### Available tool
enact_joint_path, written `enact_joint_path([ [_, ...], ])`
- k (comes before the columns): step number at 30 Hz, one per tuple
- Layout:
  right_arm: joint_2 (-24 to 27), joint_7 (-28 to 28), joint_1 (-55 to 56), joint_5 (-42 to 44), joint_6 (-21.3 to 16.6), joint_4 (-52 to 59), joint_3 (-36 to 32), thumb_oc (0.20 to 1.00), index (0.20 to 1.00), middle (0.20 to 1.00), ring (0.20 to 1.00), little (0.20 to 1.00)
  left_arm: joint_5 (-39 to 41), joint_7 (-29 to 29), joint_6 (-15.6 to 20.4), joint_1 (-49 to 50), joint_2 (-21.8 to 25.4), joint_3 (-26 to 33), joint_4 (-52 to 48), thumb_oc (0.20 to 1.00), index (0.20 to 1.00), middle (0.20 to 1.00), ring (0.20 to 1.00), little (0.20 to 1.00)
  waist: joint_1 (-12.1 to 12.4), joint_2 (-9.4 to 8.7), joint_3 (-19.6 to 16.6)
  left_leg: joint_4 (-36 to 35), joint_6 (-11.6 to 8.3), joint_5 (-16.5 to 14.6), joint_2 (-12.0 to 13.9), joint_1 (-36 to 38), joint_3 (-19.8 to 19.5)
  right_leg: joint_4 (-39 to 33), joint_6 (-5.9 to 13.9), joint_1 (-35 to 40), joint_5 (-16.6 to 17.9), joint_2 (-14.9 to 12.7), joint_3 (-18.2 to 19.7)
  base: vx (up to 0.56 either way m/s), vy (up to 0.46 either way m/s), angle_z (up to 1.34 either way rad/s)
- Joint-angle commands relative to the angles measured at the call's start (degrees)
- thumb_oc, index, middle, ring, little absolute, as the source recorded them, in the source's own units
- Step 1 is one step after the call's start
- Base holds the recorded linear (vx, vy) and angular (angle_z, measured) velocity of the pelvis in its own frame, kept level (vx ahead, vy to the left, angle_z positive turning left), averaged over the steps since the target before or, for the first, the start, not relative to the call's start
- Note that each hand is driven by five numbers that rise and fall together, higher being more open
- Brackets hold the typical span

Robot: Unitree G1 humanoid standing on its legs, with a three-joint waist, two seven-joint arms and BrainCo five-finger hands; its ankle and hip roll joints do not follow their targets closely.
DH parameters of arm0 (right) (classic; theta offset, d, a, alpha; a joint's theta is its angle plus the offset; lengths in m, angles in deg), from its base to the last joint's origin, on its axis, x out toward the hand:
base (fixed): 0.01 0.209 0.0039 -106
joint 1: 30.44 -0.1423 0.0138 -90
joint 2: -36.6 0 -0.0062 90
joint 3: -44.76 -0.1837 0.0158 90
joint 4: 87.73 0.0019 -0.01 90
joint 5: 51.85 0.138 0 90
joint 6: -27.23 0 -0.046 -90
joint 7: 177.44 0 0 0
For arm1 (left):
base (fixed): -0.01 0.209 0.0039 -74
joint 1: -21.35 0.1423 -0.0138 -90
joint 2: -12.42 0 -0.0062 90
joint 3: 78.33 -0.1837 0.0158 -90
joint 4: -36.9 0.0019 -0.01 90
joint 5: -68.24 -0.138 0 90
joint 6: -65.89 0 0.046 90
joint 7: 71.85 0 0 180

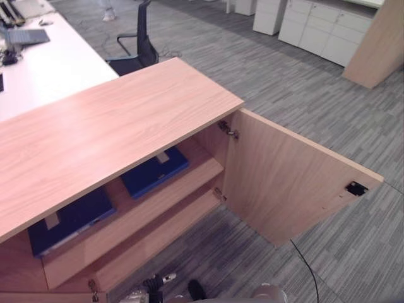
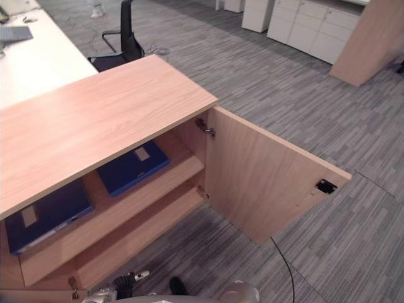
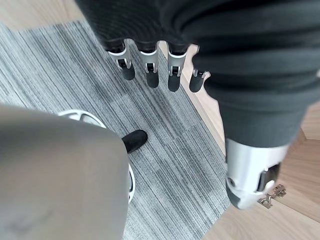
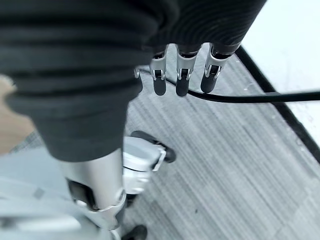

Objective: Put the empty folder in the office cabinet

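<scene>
A wooden office cabinet (image 1: 107, 132) stands with its right door (image 1: 284, 177) swung wide open. Two dark blue folders lie flat on its upper shelf: one (image 1: 154, 172) near the door hinge, the other (image 1: 69, 221) further left, partly under the cabinet top. The lower shelf (image 1: 158, 233) is bare. My left hand (image 3: 151, 70) hangs over the grey carpet by the cabinet's base, fingers straight and holding nothing. My right hand (image 4: 182, 75) also hangs above the carpet, fingers straight and empty.
A white desk (image 1: 44, 69) with a keyboard stands behind the cabinet at the back left, with a black office chair (image 1: 139, 47) beside it. White drawer units (image 1: 322, 28) and a wooden panel (image 1: 379, 44) stand at the back right. Grey carpet spreads right of the door.
</scene>
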Motion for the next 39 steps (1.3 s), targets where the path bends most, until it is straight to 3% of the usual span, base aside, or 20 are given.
enact_joint_path([
  [1,1.82,-2.7,-2.37,4.84,0.22,-1.68,-0.22,1.0,1.0,1.0,1.0,1.0,-0.47,0.18,0.63,-1.01,-0.02,1.6,0.55,1.0,1.0,1.0,1.0,1.0,0.11,-1.39,-2.28,0.7,-3.11,-3.43,2.77,-0.16,-8.53,-11.9,-2.09,-0.41,-0.02,6.11,1.04,0.02,-0.15,-0.52],
  [7,3.68,-6.0,-1.97,10.1,-2.87,4.43,-1.6,1.0,1.0,1.0,1.0,1.0,0.25,-1.03,1.13,0.02,0.12,4.11,1.84,1.0,1.0,1.0,1.0,1.0,-0.83,-2.39,-2.49,0.99,-6.18,-1.0,7.02,0.99,-7.35,-17.9,-3.81,0.99,-1.41,12.09,3.16,0.0,-0.243,-0.46],
  [14,6.23,-7.21,-0.31,12.01,-5.88,21.27,-1.99,1.0,1.0,1.0,1.0,1.0,1.45,-1.73,1.2,1.41,-0.07,7.28,1.77,1.0,1.0,1.0,1.0,1.0,-1.69,-2.88,-2.04,4.77,-8.82,0.66,11.74,-0.8,-6.92,-18.14,-6.33,1.22,-3.6,15.55,3.96,-0.04,-0.205,-0.08],
  [17,8.16,-5.48,-1.5,12.9,-6.55,27.8,0.31,1.0,1.0,1.0,1.0,1.0,3.32,-1.3,0.48,2.37,-0.26,8.07,0.92,1.0,1.0,1.0,1.0,1.0,-0.98,-3.53,-0.09,14.77,-10.52,-0.14,17.13,-4.54,-6.64,-17.63,-9.27,2.28,-5.93,18.07,4.17,-0.11,-0.288,-0.06],
  [18,8.89,-5.76,-2.47,12.48,-6.55,28.51,0.69,1.0,1.0,1.0,1.0,1.0,4.02,-1.46,0.61,2.54,-0.4,8.07,0.65,1.0,1.0,1.0,1.0,1.0,-0.64,-3.51,0.22,16.31,-10.45,-0.54,17.33,-4.94,-7.34,-17.33,-9.58,2.35,-6.39,18.21,4.46,-0.08,-0.169,-0.04],
  [20,10.13,-6.06,-3.92,12.06,-6.68,29.91,1.26,1.0,1.0,1.0,1.0,1.0,4.47,-1.54,0.67,2.54,-0.62,7.94,0.33,1.0,1.0,1.0,1.0,1.0,-0.1,-3.39,0.79,18.59,-10.09,-1.69,16.98,-5.92,-9.59,-16.86,-9.91,2.2,-6.68,18.29,4.94,-0.04,-0.042,-0.29],
  [21,11.45,-6.13,-5.82,12.64,-7.45,31.68,1.7,1.0,1.0,1.0,1.0,1.0,4.83,-1.92,1.15,2.4,-0.93,7.35,-0.19,1.0,1.0,1.0,1.0,1.0,0.44,-3.15,1.06,19.38,-9.7,-3.03,14.98,-6.7,-13.42,-16.57,-9.99,2.19,-6.85,18.19,5.02,0.0,0.007,-0.43],
  [22,12.06,-6.12,-6.36,12.39,-7.48,32.32,1.74,1.0,1.0,1.0,1.0,1.0,4.72,-1.97,1.17,2.42,-1.05,7.0,-0.46,1.0,1.0,1.0,1.0,1.0,0.31,-2.94,0.8,17.98,-9.39,-3.16,14.08,-6.06,-14.03,-16.46,-9.82,2.23,-6.83,18.17,4.83,0.03,0.025,-0.3],
  [24,14.19,-5.08,-9.01,10.84,-7.49,34.84,3.33,1.0,1.0,1.0,1.0,1.0,4.43,-1.9,1.23,2.29,-0.6,6.44,-0.58,1.0,1.0,1.0,1.0,1.0,0.6,-2.27,-0.44,12.85,-9.16,-2.24,12.16,-3.88,-14.12,-16.39,-9.18,2.05,-6.38,17.9,4.44,0.08,0.07,0.02],
  [30,16.8,-3.17,-14.76,8.58,-8.58,41.09,7.63,1.0,1.0,1.0,1.0,1.0,3.78,-1.35,1.36,2.55,0.11,5.83,-2.11,1.0,1.0,1.0,1.0,1.0,1.08,-1.58,-1.79,5.31,-8.96,-0.15,9.75,-0.5,-14.9,-16.76,-8.32,1.91,-5.72,17.36,3.6,0.05,0.062,0.17],
  [39,16.83,-0.28,-23.38,9.86,-9.96,45.94,14.78,1.0,1.0,1.0,1.0,1.0,3.62,-0.97,1.49,2.95,0.52,6.06,-0.57,1.0,1.0,1.0,1.0,1.0,3.15,-1.84,-2.35,2.58,-8.57,0.07,8.69,1.57,-14.55,-17.67,-7.53,2.93,-5.03,16.48,3.0,0.05,0.042,0.08],
])
